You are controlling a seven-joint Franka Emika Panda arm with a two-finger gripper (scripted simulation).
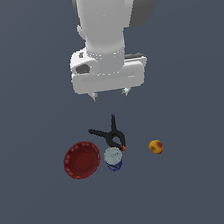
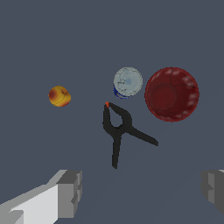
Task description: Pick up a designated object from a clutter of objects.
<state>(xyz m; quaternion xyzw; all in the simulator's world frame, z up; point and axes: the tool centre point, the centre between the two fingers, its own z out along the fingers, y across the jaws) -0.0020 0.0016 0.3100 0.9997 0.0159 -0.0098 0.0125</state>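
Hovering high over the clutter, the gripper (image 1: 110, 93), jaws spread wide and nothing between them. Two short fingertips (image 1: 94, 96) poking down from the white hand, well above the grey floor (image 1: 209, 181).

Down below, the black spring clamp (image 1: 110, 134), lying flat, roughly under the hand and a touch toward six o'clock in the exterior view. Handles splayed in a V: one reaching toward twelve o'clock, the other out toward ten. Orange-red jaw tip (image 1: 123, 148) pointing to about five o'clock (tiny, just a speck of colour).

Right off that tip, at the clamp's six o'clock, the blue-and-white can (image 1: 113, 158), standing upright, pale lid facing up. Very close to the clamp's jaw end; touching or a hair apart, cannot tell. At the can's nine o'clock, just beside it, the red bowl (image 1: 82, 160), open side up, ribbed rim showing. Out at the clamp's four o'clock, apart from the rest, the orange-yellow ball (image 1: 156, 146).

From the wrist view, same picture closer in: clamp (image 2: 119, 131) lying between the two grey fingers (image 2: 70, 193) at the frame's edges, both far apart, clamp clear of each. Red tip aimed at the can (image 2: 127, 82), a narrow strip of floor seemingly between them. Bowl (image 2: 171, 94) next to the can, ball (image 2: 59, 96) off alone on the clamp's other side.
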